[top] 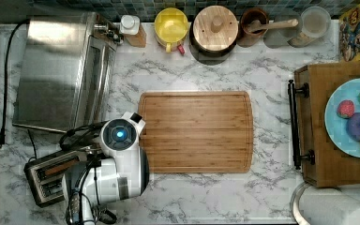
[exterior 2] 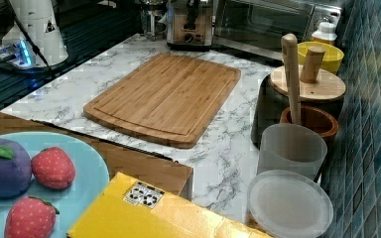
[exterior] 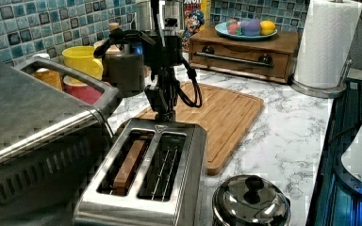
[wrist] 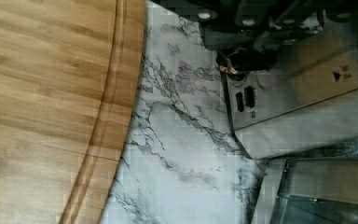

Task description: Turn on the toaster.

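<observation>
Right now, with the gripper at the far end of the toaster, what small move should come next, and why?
Probably a short push straight down. In the left view the gripper hangs at the toaster's far end, where the lever sits in the wrist view, and a brown slice already stands in one slot.

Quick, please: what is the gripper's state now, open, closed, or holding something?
Gripper: at the far end of the toaster, by its lever side; nearly closed, holding nothing.

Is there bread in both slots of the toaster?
No. In the left view, the toaster has a brown slice in the slot on the left view's left, while the other slot shows just bare wire guides.
</observation>
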Available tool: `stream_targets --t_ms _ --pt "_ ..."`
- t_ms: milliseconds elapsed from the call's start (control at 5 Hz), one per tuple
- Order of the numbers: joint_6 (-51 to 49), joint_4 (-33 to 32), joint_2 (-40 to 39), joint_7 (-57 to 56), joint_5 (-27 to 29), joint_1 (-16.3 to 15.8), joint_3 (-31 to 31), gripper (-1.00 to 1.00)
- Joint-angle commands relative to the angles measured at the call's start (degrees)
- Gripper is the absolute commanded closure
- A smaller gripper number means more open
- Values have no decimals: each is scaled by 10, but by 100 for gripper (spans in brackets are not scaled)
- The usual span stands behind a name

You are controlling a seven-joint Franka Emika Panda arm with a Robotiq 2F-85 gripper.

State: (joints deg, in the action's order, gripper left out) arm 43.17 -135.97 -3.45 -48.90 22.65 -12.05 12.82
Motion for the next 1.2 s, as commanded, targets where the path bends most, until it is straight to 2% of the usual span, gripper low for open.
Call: stream_targets --t_ms 200,1200 --pt "33 -96 -81 37 -31 -53 47 100" --pt "34 -96 -81 37 -33 -48 52 100"
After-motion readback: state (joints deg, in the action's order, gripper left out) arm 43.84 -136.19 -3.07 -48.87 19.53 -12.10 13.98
